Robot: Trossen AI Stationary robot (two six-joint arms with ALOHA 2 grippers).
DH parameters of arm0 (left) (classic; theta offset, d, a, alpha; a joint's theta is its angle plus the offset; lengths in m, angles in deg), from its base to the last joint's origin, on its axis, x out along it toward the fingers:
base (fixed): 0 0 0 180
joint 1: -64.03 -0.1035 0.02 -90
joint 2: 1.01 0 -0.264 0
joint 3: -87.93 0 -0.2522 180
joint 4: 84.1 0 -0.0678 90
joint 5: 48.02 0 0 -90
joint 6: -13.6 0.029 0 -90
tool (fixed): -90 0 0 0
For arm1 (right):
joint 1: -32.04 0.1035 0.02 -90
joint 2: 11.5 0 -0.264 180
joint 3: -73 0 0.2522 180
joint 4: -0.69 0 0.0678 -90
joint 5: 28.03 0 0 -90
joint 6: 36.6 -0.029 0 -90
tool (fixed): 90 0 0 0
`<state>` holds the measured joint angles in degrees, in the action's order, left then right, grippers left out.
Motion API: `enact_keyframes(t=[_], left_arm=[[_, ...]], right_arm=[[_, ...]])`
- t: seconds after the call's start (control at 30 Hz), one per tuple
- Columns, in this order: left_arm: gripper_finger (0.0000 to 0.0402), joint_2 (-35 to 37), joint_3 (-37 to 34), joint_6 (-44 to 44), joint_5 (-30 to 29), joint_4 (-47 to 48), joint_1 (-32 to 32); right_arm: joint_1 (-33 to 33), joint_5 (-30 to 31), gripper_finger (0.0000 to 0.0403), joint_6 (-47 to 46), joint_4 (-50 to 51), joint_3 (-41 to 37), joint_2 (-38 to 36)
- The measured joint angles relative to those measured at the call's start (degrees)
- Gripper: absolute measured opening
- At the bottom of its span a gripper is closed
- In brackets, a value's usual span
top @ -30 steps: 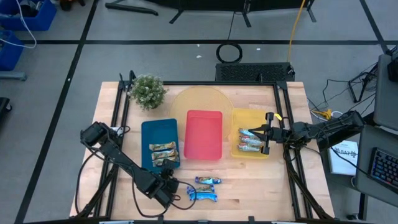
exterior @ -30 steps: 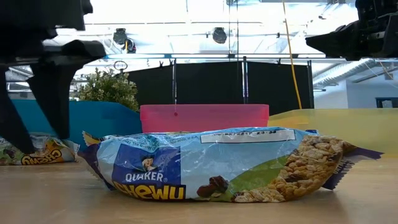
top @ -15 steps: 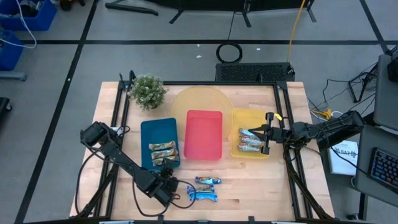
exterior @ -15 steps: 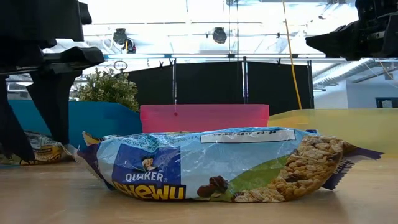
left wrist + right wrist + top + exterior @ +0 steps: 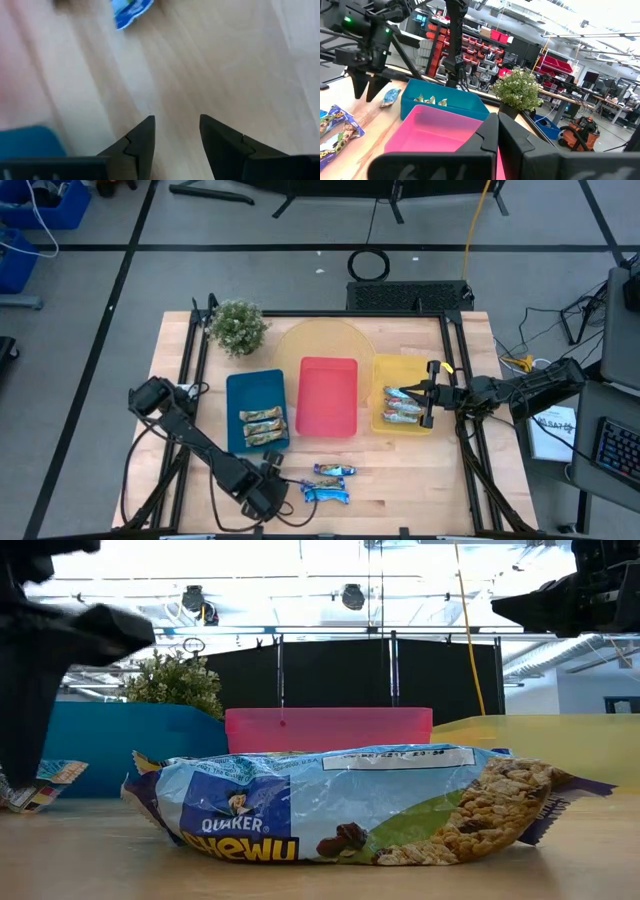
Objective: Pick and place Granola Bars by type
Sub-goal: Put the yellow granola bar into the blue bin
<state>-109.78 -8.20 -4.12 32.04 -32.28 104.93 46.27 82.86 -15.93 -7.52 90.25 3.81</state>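
Observation:
Three blue-wrapped bars (image 5: 333, 471) (image 5: 328, 494) lie flat on the wood near the table's near edge; the closest one fills the low view (image 5: 340, 805). Tan-gold bars (image 5: 262, 426) lie in the blue tray (image 5: 240, 390), and one tan wrapper end (image 5: 40, 785) shows at the tray's near side. Silvery-teal bars (image 5: 401, 405) lie in the yellow tray (image 5: 385, 370). My left gripper (image 5: 265, 498) (image 5: 177, 135) is open over bare wood, just left of the blue bars, one of them (image 5: 132, 10) ahead of it. My right gripper (image 5: 428, 395) (image 5: 497, 125) is shut above the yellow tray.
A red tray (image 5: 328, 395) stands between the blue and yellow trays. A small potted plant (image 5: 238, 327) sits at the far left corner, with a round yellow mat (image 5: 320, 340) behind the red tray. Bare wood lies along the near edge, right of the blue bars.
My left gripper has moved toward the table's near edge, away from the blue tray and the tan wrapper beside it, staying open. The bar on the wood beside the blue tray has shifted and turned; my right arm has kept still.

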Motion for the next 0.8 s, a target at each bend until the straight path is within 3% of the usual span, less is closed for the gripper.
enact_keyframes(t=[0.27, 0.8], left_arm=[[0.0161, 0.0, 4.9, -9.1, -8.8, 15.9, 1.6], [0.0161, 0.0, 3.4, -18.4, -3.5, 21.0, 0.8]], right_arm=[[0.0, 0.0, 0.0, 0.0, 0.0, 0.0, 0.0], [0.0, 0.0, 0.0, 0.0, 0.0, 0.0, 0.0]])
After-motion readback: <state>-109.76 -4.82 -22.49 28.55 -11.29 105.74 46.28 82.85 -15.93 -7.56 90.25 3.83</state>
